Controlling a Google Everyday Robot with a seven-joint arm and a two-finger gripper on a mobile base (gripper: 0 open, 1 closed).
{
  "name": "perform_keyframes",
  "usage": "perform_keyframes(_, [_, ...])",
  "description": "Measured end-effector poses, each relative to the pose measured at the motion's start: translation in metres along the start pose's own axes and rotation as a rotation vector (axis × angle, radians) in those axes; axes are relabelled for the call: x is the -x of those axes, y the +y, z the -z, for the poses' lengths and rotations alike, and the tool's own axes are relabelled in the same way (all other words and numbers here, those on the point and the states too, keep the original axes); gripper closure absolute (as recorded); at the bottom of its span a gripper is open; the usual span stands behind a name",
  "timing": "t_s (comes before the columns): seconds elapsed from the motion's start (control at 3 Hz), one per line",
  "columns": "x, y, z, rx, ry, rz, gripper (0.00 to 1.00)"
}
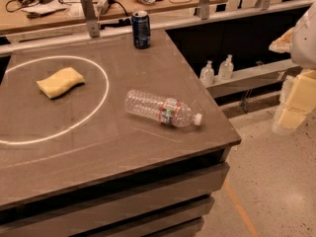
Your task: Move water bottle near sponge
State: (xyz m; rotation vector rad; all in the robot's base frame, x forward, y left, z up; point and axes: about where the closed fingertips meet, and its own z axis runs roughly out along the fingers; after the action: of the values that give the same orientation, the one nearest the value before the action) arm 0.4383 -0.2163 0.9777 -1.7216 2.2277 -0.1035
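The water bottle, clear ribbed plastic with a white cap and a red-green-white label, lies on its side near the table's right front corner, cap pointing right. The pale yellow wavy sponge lies flat at the left, inside a white circle marked on the tabletop. My gripper with yellowish foam pads hangs at the right edge of the view, off the table and well to the right of the bottle, holding nothing.
A dark blue soda can stands at the table's far edge. Two small white pump bottles stand on a lower shelf to the right. A cluttered workbench lies behind. The table edge drops to the floor.
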Motion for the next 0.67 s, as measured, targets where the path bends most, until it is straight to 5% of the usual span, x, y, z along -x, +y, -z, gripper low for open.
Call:
perform_keyframes(0.33, [0.0000, 0.0000, 0.0000, 0.000, 0.000, 0.000, 0.00])
perform_keyframes(0.67, [0.0066, 0.0033, -0.0059, 0.031, -0.101, -0.037, 0.00])
